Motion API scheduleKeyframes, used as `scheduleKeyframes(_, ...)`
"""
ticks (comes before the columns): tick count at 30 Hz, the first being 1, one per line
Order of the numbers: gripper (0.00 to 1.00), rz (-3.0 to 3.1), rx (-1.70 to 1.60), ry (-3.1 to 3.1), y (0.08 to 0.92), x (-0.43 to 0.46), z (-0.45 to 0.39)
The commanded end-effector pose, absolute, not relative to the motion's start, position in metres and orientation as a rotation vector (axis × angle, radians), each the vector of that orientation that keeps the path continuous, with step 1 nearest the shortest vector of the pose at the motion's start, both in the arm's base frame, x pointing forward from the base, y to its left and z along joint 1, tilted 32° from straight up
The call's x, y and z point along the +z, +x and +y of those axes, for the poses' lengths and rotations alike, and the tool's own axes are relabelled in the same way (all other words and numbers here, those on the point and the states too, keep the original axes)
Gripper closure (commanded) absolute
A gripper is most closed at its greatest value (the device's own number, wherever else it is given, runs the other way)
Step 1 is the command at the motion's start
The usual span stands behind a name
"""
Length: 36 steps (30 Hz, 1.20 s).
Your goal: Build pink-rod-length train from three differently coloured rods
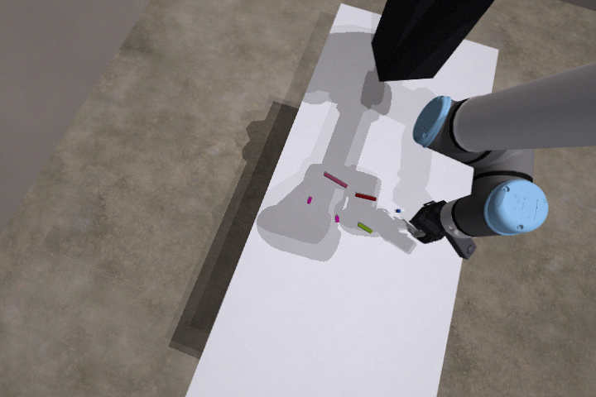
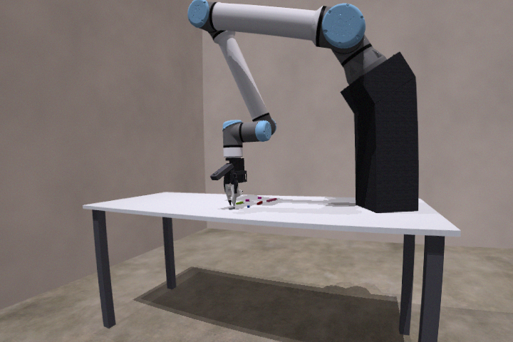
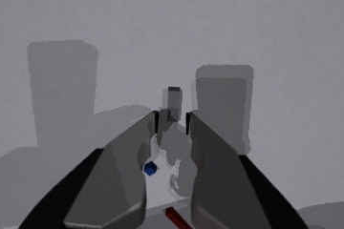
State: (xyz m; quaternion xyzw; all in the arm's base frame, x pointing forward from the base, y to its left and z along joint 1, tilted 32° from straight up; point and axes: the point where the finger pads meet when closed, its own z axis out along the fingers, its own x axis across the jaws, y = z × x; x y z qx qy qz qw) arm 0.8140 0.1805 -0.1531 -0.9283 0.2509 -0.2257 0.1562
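Observation:
My gripper (image 1: 415,230) (image 2: 231,204) (image 3: 172,113) is open by a narrow gap, pointing down low over the table's right part in the top view. The grey rod (image 2: 231,208) (image 3: 174,105) lies flat just below the fingertips, in line with the gap; the fingers mostly hide it in the top view. The blue rod (image 1: 397,210) (image 2: 248,206) (image 3: 150,168) lies near it. The red rod (image 1: 365,196) (image 2: 259,202) (image 3: 178,219), lime rod (image 1: 364,227) (image 2: 239,202) and pink rod (image 1: 335,179) (image 2: 271,199) lie apart. Two magenta rods (image 1: 309,199) (image 1: 337,218) lie separately.
The white table (image 1: 336,318) (image 2: 306,217) has its right edge close beside the gripper in the top view. The black robot stand (image 2: 394,141) rises at the table's far end. The arm's shadow covers most of the rods.

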Motion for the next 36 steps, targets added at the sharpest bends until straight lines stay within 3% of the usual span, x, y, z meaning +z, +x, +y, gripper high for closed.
scheduleKeyframes(1, 0.86, 0.718, -0.647, -2.657, 0.8141, -0.1525, 0.1805)
scheduleKeyframes(36, 0.86, 0.718, -0.647, -2.657, 0.8158, -0.1555, 0.1811)
